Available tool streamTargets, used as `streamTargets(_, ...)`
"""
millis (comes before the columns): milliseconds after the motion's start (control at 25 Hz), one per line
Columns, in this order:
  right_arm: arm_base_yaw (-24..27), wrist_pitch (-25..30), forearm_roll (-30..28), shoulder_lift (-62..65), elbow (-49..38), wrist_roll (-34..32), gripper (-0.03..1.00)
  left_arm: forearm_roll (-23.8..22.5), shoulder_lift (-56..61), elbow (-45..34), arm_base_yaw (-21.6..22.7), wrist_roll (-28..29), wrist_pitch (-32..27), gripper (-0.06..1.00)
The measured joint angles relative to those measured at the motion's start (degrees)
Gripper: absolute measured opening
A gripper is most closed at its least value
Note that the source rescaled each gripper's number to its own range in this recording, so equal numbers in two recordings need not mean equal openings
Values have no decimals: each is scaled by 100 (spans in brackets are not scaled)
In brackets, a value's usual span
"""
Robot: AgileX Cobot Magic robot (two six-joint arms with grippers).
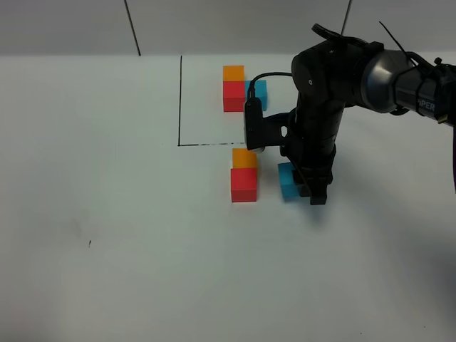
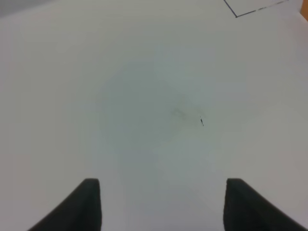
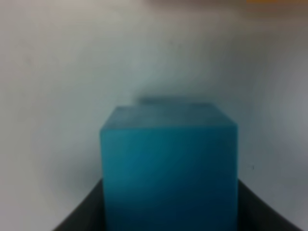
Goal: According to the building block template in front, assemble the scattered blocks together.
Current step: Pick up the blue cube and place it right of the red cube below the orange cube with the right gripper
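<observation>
1. Right gripper clamps the teal-blue cube by opposite side faces, mid-table; red cube and orange cube touch, just beside it.
2. Left gripper is partly open, empty.
3. The template sits nearer the far edge.
4. Cube judged light, rigid, matte: flat parallel faces suit gripping.
5. Right wrist view shows finger contact; high view alone shows the gap to red.

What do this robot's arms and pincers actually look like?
The right arm is glossy black with rounded joints, a grey band and white lettering. A thin black cable loops beside its wrist. The left gripper has two matte black wedge-shaped fingers.
</observation>
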State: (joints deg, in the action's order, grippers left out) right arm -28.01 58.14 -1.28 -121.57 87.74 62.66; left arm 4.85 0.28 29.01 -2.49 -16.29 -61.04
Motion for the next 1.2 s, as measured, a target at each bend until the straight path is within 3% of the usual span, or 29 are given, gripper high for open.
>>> streamTargets(440, 192, -592, 522, -22, -229, 554, 1, 0, 0, 0, 0, 0, 0, 26)
streamTargets(1200, 192, -961, 731, -307, -233, 519, 1, 0, 0, 0, 0, 0, -5, 26)
